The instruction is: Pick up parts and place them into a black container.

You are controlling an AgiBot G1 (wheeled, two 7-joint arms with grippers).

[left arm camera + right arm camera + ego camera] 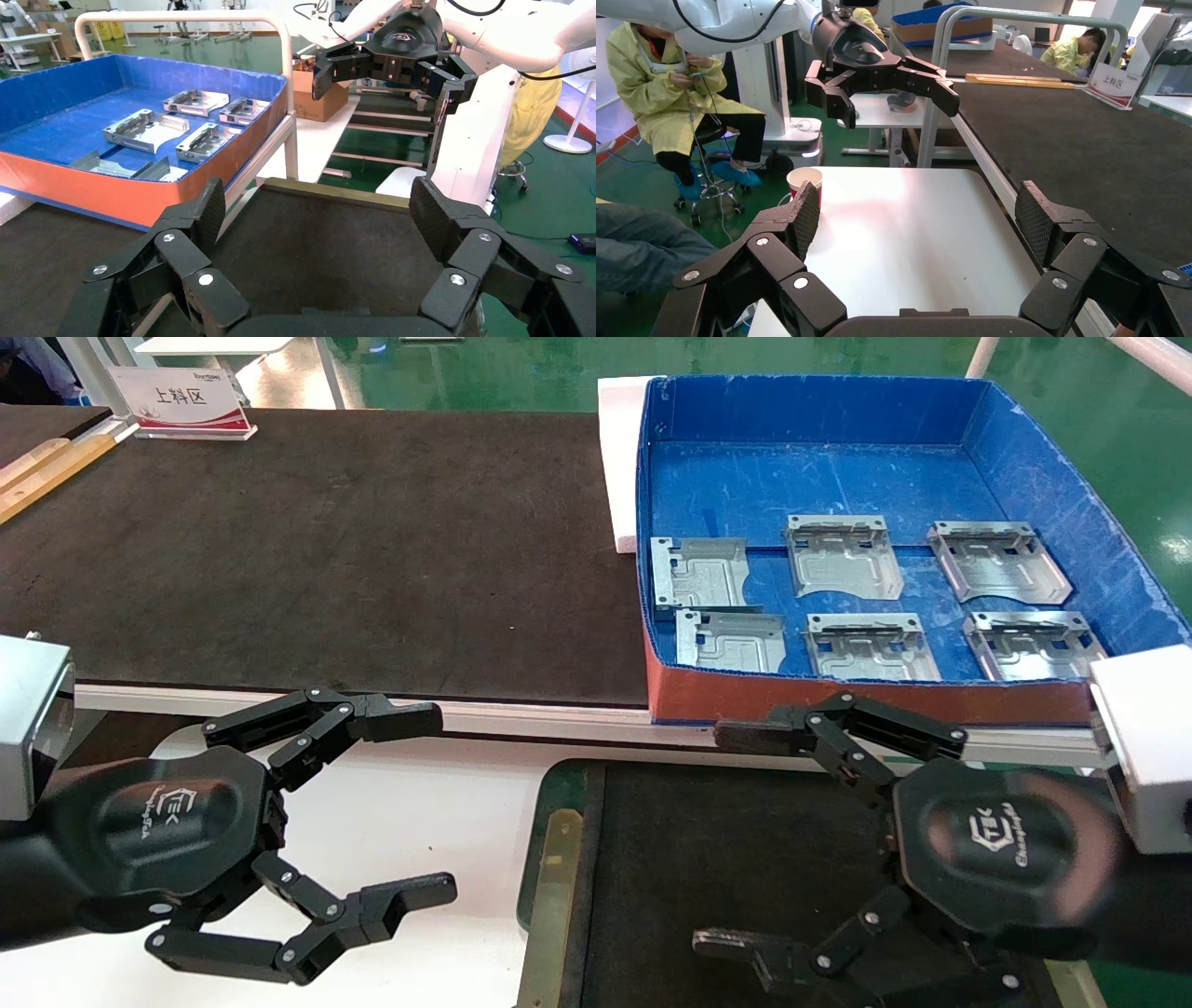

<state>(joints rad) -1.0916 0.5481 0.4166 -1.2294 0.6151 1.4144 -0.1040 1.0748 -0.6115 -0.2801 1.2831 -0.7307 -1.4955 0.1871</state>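
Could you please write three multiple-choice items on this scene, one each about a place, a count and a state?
1. Where do the parts lie?
A. in the blue box
B. in the black container
C. on the long black mat

2. How many parts are in the box?
A. four
B. six
C. eight

3. What state is the right end effector in?
A. shut on a part
B. shut and empty
C. open and empty

Answers:
1. A: all the plates sit on the blue floor behind the red front wall.
2. B: the head view shows two rows of three.
3. C: its fingers are spread above the black container with nothing between them; the left end effector is likewise open over the white table.
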